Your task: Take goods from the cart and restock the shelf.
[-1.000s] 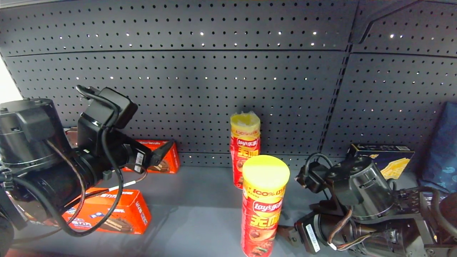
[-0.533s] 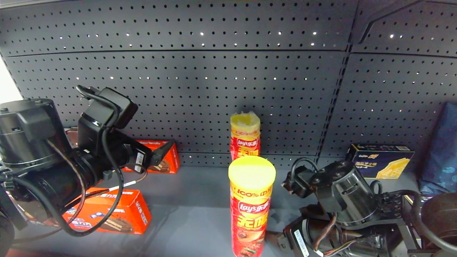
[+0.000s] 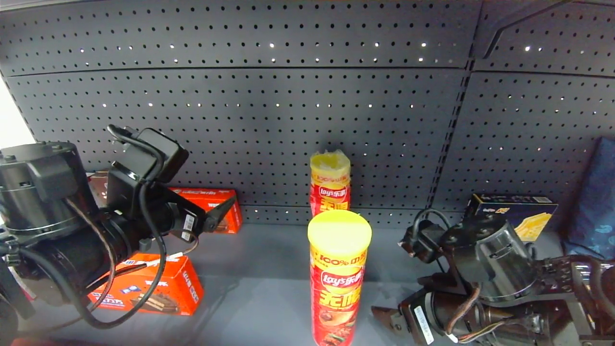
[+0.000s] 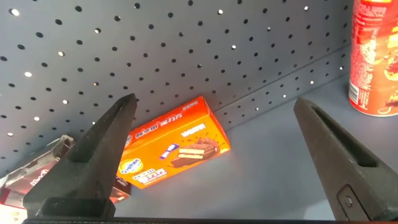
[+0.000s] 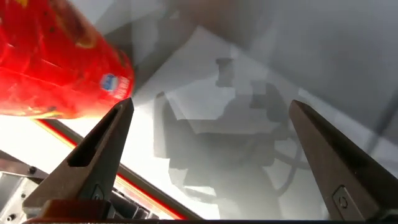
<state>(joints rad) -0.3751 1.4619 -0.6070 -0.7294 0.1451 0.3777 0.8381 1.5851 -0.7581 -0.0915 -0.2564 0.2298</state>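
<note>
Bare shelf floor (image 3: 259,281) between front orange box (image 3: 178,284) and front chip can (image 3: 338,283), dark box (image 3: 523,214) at right

**Shelf layout, left to right**

I see two cans upright mid-shelf (image 3: 269,288). The front can (image 3: 339,278) stands near the edge and the rear can (image 3: 329,185) straight behind it, close to the pegboard (image 3: 288,120). To their left, the back-left box (image 4: 174,143) lies by the pegboard, with the front-left box (image 3: 153,286) before it. To their right, the right box (image 3: 519,216) sits at the back with a bag (image 3: 593,206) beside it. My left gripper (image 3: 222,214) hangs before the back-left box. My right gripper (image 3: 384,318) is low, just right of the front can.
</note>
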